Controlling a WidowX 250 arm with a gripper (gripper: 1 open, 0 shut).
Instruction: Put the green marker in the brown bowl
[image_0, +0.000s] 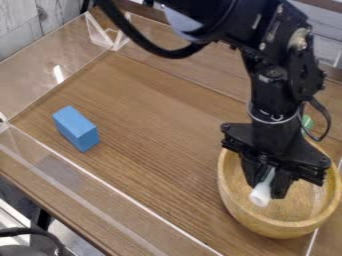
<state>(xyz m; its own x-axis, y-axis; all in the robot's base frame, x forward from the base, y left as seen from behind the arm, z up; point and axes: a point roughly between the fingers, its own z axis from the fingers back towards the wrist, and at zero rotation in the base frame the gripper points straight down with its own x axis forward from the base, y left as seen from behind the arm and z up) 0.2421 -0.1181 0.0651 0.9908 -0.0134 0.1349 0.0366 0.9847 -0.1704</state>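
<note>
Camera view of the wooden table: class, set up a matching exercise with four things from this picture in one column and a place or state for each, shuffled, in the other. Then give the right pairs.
Things
1. green marker
2. brown bowl
3. blue block
4. hand

Places or states
A. lies alone on the table, far left
B. shut on the marker, pointing down over the bowl
C. stands at the table's right near corner
D. held upright-ish, its white end inside the bowl

Pairs: 1-D, 2-C, 3-A, 4-B
</note>
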